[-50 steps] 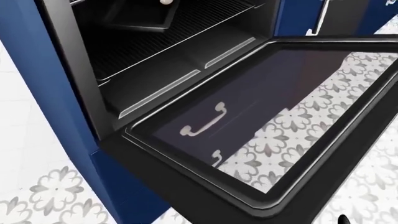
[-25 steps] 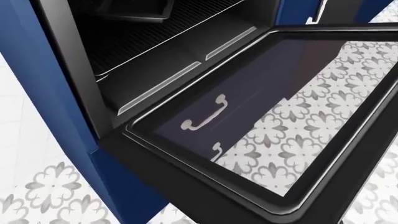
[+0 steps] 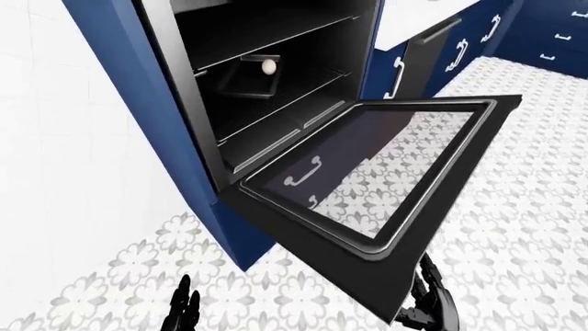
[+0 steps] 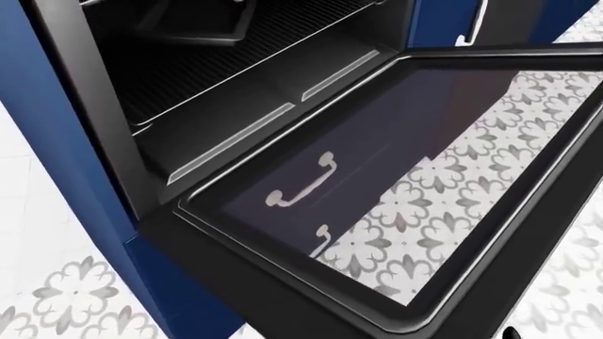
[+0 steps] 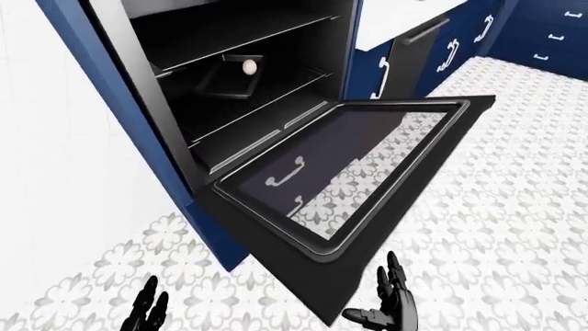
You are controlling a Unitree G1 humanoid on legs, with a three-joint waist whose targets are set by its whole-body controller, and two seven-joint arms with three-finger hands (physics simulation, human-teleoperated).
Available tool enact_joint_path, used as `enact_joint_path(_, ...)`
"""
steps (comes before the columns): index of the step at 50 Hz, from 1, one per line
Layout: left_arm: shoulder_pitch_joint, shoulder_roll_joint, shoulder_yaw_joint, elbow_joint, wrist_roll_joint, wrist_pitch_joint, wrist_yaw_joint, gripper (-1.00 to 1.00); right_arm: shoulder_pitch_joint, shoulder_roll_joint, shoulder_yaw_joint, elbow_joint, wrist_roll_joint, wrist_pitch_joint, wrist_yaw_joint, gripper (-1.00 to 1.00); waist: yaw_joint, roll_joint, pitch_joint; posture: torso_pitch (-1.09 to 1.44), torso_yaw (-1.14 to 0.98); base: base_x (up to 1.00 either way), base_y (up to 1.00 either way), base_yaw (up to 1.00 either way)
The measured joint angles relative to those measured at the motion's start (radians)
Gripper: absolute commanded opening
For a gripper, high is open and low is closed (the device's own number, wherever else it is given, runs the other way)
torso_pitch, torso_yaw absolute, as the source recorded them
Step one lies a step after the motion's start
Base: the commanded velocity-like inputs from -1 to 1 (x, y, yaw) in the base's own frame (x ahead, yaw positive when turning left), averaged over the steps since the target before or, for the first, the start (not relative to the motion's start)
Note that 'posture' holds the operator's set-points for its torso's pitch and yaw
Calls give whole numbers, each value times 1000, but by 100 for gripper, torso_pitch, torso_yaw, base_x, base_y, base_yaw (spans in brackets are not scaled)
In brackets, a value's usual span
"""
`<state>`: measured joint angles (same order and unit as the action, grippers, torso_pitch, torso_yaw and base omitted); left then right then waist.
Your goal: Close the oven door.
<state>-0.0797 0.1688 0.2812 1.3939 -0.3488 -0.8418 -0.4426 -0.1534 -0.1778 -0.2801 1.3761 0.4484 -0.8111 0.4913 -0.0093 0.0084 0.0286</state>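
Steep downward views over oven door (image 3: 386,165)

The black glass-paned oven door (image 5: 349,172) hangs open, level, out from the black oven cavity (image 5: 229,76) at upper left. Inside, a small white egg (image 5: 249,66) sits in a dark baking tray (image 5: 225,81) on a wire rack. Both black three-finger hands, left (image 5: 147,312) and right (image 5: 391,303), lie below the door's near edge
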Motion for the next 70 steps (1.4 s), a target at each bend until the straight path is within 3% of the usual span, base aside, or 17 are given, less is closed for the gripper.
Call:
enact_joint_path(5, -1, 4, 2, -2, 1, 0, -2, 100, -1, 2, 0, -4, 5, 3, -2, 100, 5, 36, 9, 0, 0, 4, 15, 0)
enact_joint_path(7, 2, 13, 7, -3, -3, 0, 1, 100, -3, 11, 6, -2, 1, 5, 0, 100, 9, 22, 9, 0, 0, 4, 16, 0)
enact_joint_path(11, 5, 15, 10, -1, -9, -1, 6, 100, -4, 14, 10, -3, -5, 7, 7, 100, 10, 17, 9, 0, 0, 4, 23, 0)
enact_joint_path(17, 2, 14, 8, -6, -9, -7, 4, 100, -1, 10, 7, -3, 2, 6, 6, 100, 7, -63, 16, 0, 0, 4, 26, 0)
enact_joint_path(20, -2, -6, -1, -1, -3, 1, 1, 100, -1, -4, -1, -5, 8, 7, -1, 100, -9, -46, 20, 0, 0, 2, 26, 0)
enact_joint_path(23, 3, -7, -5, 6, 5, 7, -6, 100, 3, -3, -2, -1, 14, 6, -4, 100, -13, -54, 5, 0, 0, 2, 25, 0)
enact_joint_path(27, -2, 1, 1, -4, 1, 1, -4, 100, -4, -4, 1, -11, 14, 2, 0, 100, -8, -10, 12, 0, 0, 3, 25, 0)
enact_joint_path(29, -3, 2, 2, -7, -1, -3, -2, 100, -3, -4, 1, -11, 14, 2, 1, 100, -9, 26, 13, 0, 0, 2, 26, 0)
enact_joint_path(31, 0, 3, 2, -6, -2, -7, -2, 100, -4, -5, 2, -9, 14, 2, 2, 100, -2, 78, 1, 0, 0, 2, 25, 0)
enact_joint_path(32, -4, 10, 3, -4, -3, -1, 0, 100, -6, 6, 2, -8, 15, 5, 1, 100, 7, 66, 3, 0, 0, 2, 26, 0)
enact_joint_path(37, 2, 17, 11, -6, -13, -6, 7, 100, -3, 21, 13, 5, 3, 20, 16, 100, 17, 59, 4, 0, 0, 0, 8, 0)
enact_joint_path(44, 3, 9, 4, 0, -4, -1, 1, 100, -8, 6, 3, -8, 14, 5, 5, 100, 8, -6, 27, 0, 0, 0, 0, 0)
enact_joint_path(49, 2, 12, 9, -2, -6, -1, 3, 100, -14, 8, 7, -3, 7, 17, -7, 100, 21, -64, 22, 0, 0, 0, 0, 0)
enact_joint_path(53, 2, 0, 1, 1, 1, 3, -2, 100, -23, 7, -16, 3, 29, 25, -13, 100, 15, -37, 11, 0, 0, 0, 0, 0)
enact_joint_path(58, -2, 5, 3, -6, -1, -3, 1, 100, -79, 9, -77, -24, 188, 91, 58, 100, 9, -19, -6, 0, 0, 0, 0, 0)
enact_joint_path(66, 0, 3, 3, -3, -3, -2, 3, 100, -93, 4, -83, -40, 360, 54, 218, 100, 2, -18, -16, 0, 0, 0, 0, 0)
enact_joint_path(70, -1, 3, 0, -3, -2, -1, 3, 100, -87, -4, -60, -45, 394, 86, 253, 100, 0, -19, -14, 0, 0, 0, 0, 0)
